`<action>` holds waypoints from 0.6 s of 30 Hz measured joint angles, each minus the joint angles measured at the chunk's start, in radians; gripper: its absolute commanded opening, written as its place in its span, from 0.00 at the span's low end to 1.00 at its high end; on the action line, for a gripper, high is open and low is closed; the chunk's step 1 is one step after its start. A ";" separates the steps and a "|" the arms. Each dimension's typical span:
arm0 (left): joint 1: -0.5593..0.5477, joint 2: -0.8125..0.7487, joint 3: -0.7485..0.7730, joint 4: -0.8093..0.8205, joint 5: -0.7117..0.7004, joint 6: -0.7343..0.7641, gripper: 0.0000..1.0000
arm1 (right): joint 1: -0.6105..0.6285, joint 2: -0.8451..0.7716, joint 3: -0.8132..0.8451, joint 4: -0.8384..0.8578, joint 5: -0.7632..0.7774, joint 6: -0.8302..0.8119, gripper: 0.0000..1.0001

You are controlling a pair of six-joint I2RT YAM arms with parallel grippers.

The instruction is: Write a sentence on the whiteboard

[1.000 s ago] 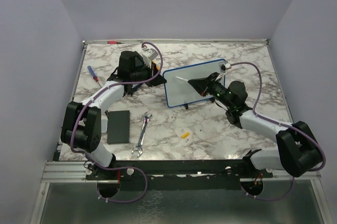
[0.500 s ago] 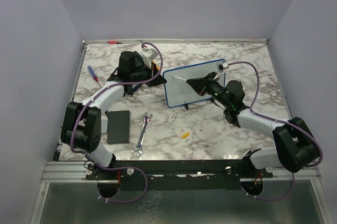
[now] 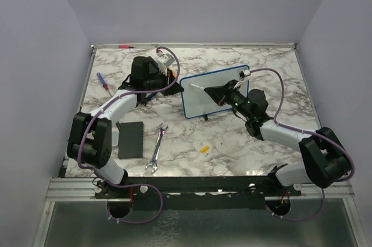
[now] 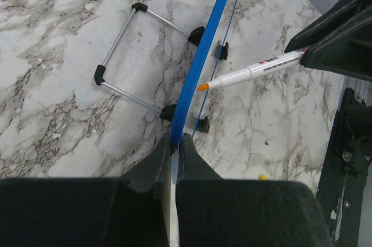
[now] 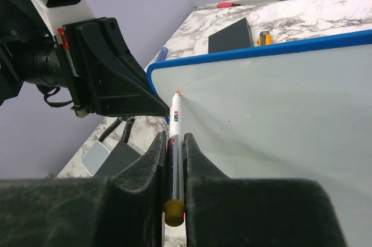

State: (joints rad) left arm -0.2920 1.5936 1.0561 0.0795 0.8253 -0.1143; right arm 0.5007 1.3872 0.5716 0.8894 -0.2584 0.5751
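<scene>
The whiteboard [image 3: 203, 99], white with a thin blue frame, stands upright on its wire foot at mid-table. My left gripper [image 3: 177, 86] is shut on its left edge; in the left wrist view the jaws [image 4: 176, 142] pinch the blue frame [image 4: 203, 61]. My right gripper [image 3: 216, 92] is shut on a white marker [image 5: 175, 125] with an orange tip. The tip rests against the board's face [image 5: 279, 101] near its upper left corner. The marker also shows in the left wrist view [image 4: 250, 72]. I can make out no written lines on the face.
A black pad [image 3: 131, 139], a wrench [image 3: 157, 148] and a small yellow cap [image 3: 204, 148] lie in front of the board. A blue-handled screwdriver [image 3: 102, 81] lies at the left. A red pen [image 3: 125, 45] lies at the back edge.
My right gripper has shifted slightly left with the marker, its tip moving toward the board's left edge. The left gripper and the board have not moved.
</scene>
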 measured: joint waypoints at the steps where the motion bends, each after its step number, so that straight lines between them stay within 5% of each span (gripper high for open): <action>1: 0.000 0.000 0.000 0.000 0.000 0.000 0.00 | 0.002 0.001 0.000 0.001 0.001 0.000 0.01; 18: -0.002 -0.003 -0.002 0.000 -0.001 0.000 0.00 | 0.024 0.010 0.005 -0.002 0.012 -0.013 0.01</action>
State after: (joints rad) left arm -0.2939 1.5909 1.0542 0.0792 0.8246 -0.1139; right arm 0.5251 1.3972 0.5762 0.8879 -0.2466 0.5625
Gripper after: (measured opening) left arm 0.021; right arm 0.104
